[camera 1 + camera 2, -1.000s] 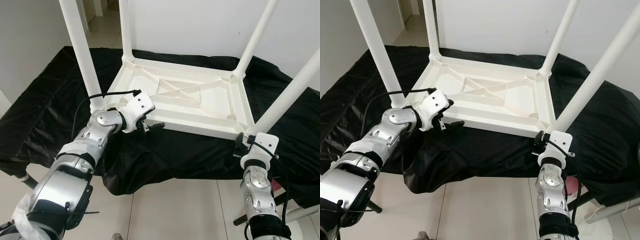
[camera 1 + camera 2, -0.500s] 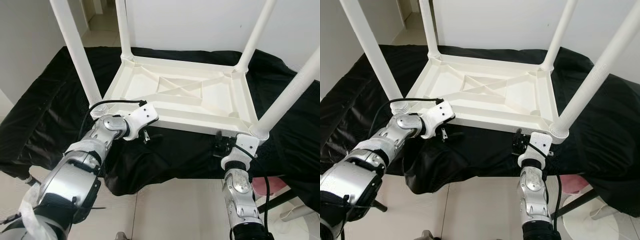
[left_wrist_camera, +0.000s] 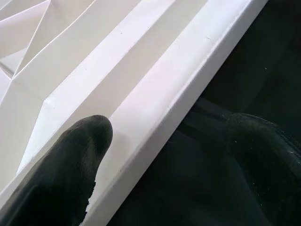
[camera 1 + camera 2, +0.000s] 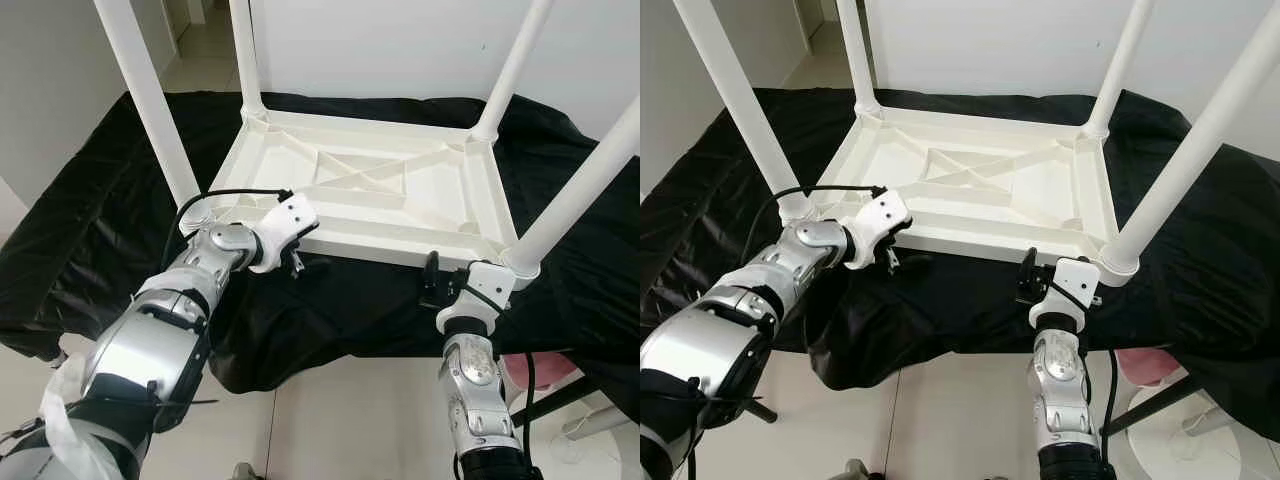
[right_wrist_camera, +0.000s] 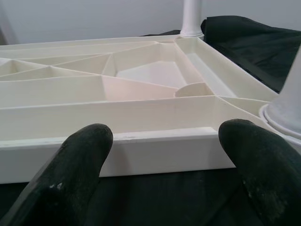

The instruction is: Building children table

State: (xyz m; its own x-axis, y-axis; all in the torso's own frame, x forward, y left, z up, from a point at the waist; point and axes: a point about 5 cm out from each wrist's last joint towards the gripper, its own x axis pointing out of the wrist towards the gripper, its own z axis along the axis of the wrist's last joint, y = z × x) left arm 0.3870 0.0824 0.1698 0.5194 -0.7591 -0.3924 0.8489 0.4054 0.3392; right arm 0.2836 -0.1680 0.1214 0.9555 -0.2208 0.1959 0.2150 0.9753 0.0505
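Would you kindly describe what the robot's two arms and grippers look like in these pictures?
Both arms are jointed segments of shiny silver metal with black bands. Each wrist ends in a white plastic housing. The left gripper and right gripper have long black fingers with rounded, matte tips. A thin black cable loops over the left wrist.

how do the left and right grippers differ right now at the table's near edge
The left gripper straddles the white table's near rim, one finger over it and one on the black cloth side. The right gripper sits just short of the rim, near the corner leg, touching nothing. Both are open.
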